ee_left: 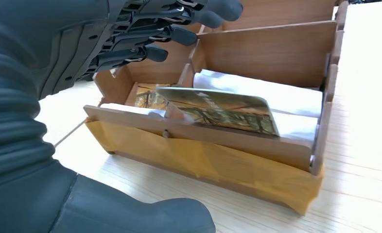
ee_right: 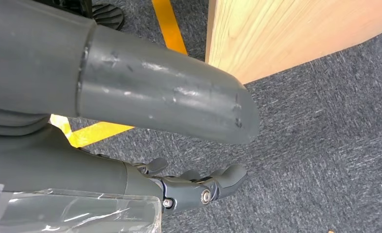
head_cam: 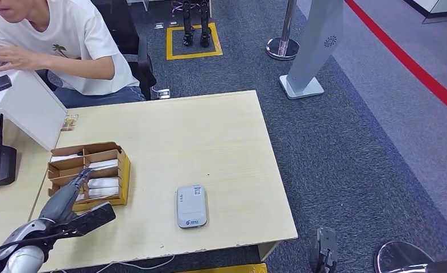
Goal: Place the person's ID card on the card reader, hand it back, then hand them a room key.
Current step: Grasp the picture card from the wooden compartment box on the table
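The room key [ee_left: 218, 110], a thin card printed with a brown and gold scene, lay tilted in the near compartment of a wooden organizer box [head_cam: 87, 173], resting on white cards stacked under it. The box had several compartments split by brown dividers, and yellow tape wrapped its outer wall. It stood on the left part of my pale wooden desk [head_cam: 210, 136].

My left robot hand [head_cam: 73, 196] hovered just over the box with its fingers [ee_left: 179, 35] spread apart and reaching above the far compartments, holding nothing. The thick grey thumb sat beside the box's taped wall, not touching the card.

The card reader [head_cam: 191, 206], a small grey rounded slab with a little label at its top, lay flat near the front edge of the desk, well apart from the box.

My right robot hand [ee_right: 199, 187] hung off the desk's right corner, above the grey carpet, its dark fingers held open with nothing in them.

A person in a white t-shirt [head_cam: 67, 45] sat behind the far left corner of the desk, one hand resting on a white counter [head_cam: 22, 105].
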Motion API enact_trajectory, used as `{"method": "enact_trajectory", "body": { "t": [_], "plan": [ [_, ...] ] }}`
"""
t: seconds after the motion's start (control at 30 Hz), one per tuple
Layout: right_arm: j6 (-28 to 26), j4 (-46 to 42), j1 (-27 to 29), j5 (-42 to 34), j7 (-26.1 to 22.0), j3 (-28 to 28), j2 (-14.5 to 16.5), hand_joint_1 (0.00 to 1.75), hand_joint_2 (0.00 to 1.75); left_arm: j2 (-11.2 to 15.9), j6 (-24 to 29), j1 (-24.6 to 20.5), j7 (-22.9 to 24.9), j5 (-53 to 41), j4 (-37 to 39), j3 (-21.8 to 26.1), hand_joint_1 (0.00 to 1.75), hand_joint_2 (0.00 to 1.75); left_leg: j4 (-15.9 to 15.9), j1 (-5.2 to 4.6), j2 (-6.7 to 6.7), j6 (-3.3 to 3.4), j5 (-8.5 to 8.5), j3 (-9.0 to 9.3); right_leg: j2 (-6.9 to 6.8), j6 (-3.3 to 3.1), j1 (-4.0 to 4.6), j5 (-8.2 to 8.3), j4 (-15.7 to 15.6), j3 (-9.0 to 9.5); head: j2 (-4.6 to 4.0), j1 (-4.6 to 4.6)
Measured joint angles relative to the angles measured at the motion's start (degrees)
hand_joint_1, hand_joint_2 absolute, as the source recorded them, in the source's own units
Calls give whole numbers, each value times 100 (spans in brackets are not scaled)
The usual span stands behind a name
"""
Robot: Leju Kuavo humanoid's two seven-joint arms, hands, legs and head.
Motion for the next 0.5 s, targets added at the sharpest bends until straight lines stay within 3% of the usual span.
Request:
{"method": "enact_trajectory", "body": {
  "t": [0.3,0.5],
  "plan": [
    [7,7,0,4,5,8,7,0,0,-94,11,-101,-1,-9,85,-34,0,175,0,0,-2,1,2,0,-1,0,0,0,0,0,0,0],
    [49,7,-17,-2,24,61,38,0,0,-194,-2,-590,-17,-43,308,-304,0,175,0,0,-7,5,6,-1,-9,-3,0,3,0,2,-1,1]
  ]
}}
